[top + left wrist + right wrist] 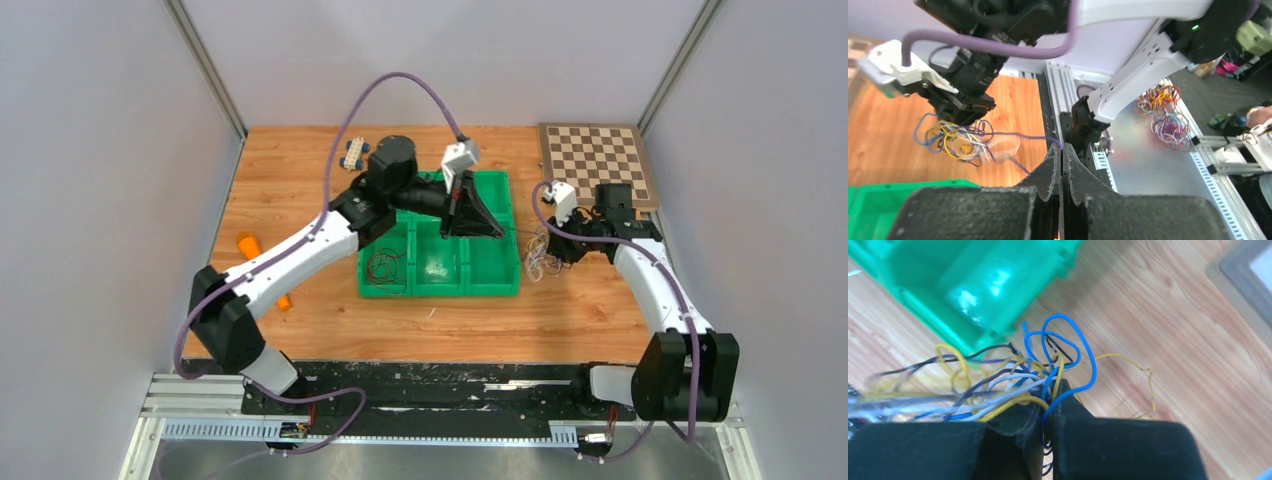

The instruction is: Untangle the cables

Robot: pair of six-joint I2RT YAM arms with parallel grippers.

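Note:
The cables (1013,385) are a loose tangle of thin yellow, blue, white, black and purple wires held up above the wooden table just right of the green bin (495,285). My right gripper (1050,390) is shut on the middle of the tangle, with blue and yellow loops sticking out past its fingertips. From above, the tangle (538,255) sits at the right gripper (562,248). My left gripper (1062,149) hovers over the bin's right end (492,230), shut on one thin purple cable (1018,134) that runs taut back to the tangle (955,137).
The bin's left compartment holds a dark coiled wire (383,265). A chessboard (598,160) lies at the back right and a toy car (353,153) behind the left arm. One long orange piece lies at the left. More wire bundles (1170,130) lie off the table.

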